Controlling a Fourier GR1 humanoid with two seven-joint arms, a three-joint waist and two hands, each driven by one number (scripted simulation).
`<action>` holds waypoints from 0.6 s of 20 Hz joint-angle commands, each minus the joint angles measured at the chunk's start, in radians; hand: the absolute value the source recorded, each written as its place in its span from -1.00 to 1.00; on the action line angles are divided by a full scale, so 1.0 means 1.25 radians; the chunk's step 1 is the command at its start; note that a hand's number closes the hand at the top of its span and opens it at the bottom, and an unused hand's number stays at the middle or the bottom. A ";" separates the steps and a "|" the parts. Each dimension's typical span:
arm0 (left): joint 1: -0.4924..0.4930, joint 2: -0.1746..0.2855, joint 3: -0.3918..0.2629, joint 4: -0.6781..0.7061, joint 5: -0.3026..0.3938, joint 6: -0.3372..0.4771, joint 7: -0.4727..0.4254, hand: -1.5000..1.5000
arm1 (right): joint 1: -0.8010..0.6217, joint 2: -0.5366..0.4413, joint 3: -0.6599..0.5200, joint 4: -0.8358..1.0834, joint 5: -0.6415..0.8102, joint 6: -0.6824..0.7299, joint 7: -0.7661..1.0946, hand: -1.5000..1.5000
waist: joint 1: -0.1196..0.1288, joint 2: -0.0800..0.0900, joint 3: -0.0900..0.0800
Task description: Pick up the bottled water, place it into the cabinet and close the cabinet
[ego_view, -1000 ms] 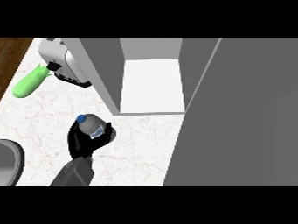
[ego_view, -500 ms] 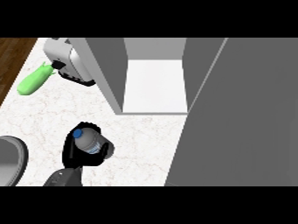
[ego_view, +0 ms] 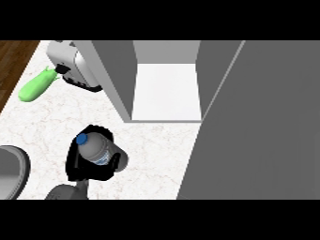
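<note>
— What sits left of the hand?
— Up and to its left I see 1 green object [ego_view: 37, 86] beside a white appliance [ego_view: 73, 70].
— And the hand itself?
— My left hand [ego_view: 86, 168] has its fingers curled round the bottled water [ego_view: 97, 150], blue cap uppermost, over the counter [ego_view: 155, 140].
— The cabinet?
— The cabinet [ego_view: 166, 93] stands open, up and right of the hand.

One view only — from the head, looking steeply down, close over the counter [ego_view: 155, 154]; the cabinet [ego_view: 166, 93] fills the frame's upper middle and right — floor [ego_view: 3, 65] at upper left.
</note>
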 commanded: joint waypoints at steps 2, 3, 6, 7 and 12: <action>-0.042 -0.039 -0.022 -0.067 -0.045 0.089 0.053 1.00 | 0.003 -0.030 -0.009 -0.161 0.061 0.008 0.118 -1.00 | -0.009 0.000 -0.001; -0.037 -0.030 -0.026 -0.102 -0.047 0.096 0.095 1.00 | -0.002 -0.017 0.005 -0.116 0.071 0.009 0.080 -1.00 | -0.006 0.001 0.000; 0.005 -0.013 -0.042 -0.185 -0.077 0.113 0.114 1.00 | -0.004 -0.017 -0.015 -0.097 0.050 0.007 0.066 -1.00 | -0.003 0.001 0.000; -0.032 -0.046 -0.054 -0.219 -0.092 0.181 0.153 1.00 | 0.035 -0.004 0.051 -0.077 0.081 -0.022 0.016 -1.00 | -0.007 0.000 0.000; -0.122 -0.093 -0.062 -0.224 -0.126 0.241 0.248 1.00 | -0.015 -0.004 -0.006 -0.061 0.046 -0.003 0.053 -1.00 | -0.006 0.002 0.000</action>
